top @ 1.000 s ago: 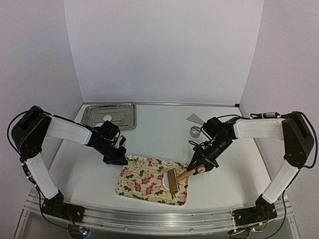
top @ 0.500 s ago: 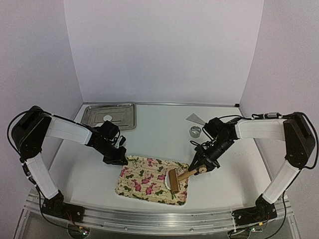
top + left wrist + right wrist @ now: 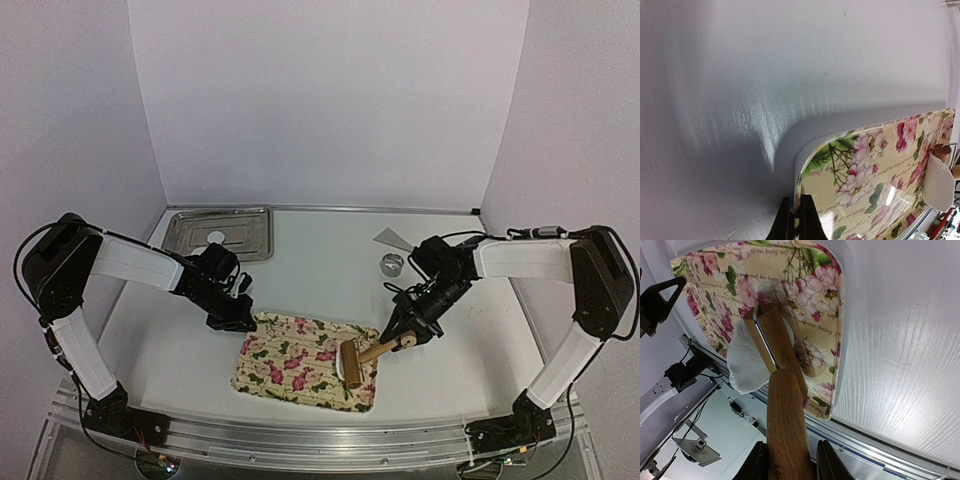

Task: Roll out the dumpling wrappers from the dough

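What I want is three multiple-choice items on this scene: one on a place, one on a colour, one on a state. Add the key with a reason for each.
1. The roller lies
A. on the floral board's left end
B. on its right end
C. off it

2. The disc in the metal tray is
A. white
B. pink
C. brown

3. The left gripper is
A. open above the floral board
B. holding the roller
C. shut on the floral board's corner

Key: 1 B, the top view shows it by the right edge. 2 A, it shows white against the steel. 3 C, the wrist view shows its fingers pinching the rim.
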Robot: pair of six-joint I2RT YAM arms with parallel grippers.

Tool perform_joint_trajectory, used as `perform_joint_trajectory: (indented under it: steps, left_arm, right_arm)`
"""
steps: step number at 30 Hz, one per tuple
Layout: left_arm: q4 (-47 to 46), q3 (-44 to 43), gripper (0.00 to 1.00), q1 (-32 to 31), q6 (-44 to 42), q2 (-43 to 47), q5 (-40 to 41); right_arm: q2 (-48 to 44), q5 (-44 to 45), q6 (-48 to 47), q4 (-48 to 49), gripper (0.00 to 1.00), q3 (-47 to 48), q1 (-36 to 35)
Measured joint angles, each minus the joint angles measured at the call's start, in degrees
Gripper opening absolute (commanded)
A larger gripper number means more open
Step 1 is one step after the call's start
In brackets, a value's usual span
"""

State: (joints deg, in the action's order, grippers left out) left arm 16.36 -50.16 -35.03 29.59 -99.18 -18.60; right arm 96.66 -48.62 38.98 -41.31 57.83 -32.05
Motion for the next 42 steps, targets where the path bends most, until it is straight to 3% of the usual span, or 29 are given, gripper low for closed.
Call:
perform_joint_trajectory:
  steps: [20, 35, 42]
  left_arm:
    - [0.05, 0.36, 0.0, 0.37, -0.07, 0.35, -0.01]
    - [0.7, -1.84, 0.0, 0.73, -5.57, 0.07, -2.85]
    - [1.4, -3.84, 0.0, 1.72, -8.25, -0.92, -2.87]
  right_arm:
    - [-1.85, 2.49, -0.3, -2.23, 0.0, -0.52, 1.27]
    - [-3.73, 11.68, -4.2, -10.79, 0.0, 8.53, 0.04]
    - [-6.11, 11.55, -4.59, -13.8, 0.0, 14.49, -2.91]
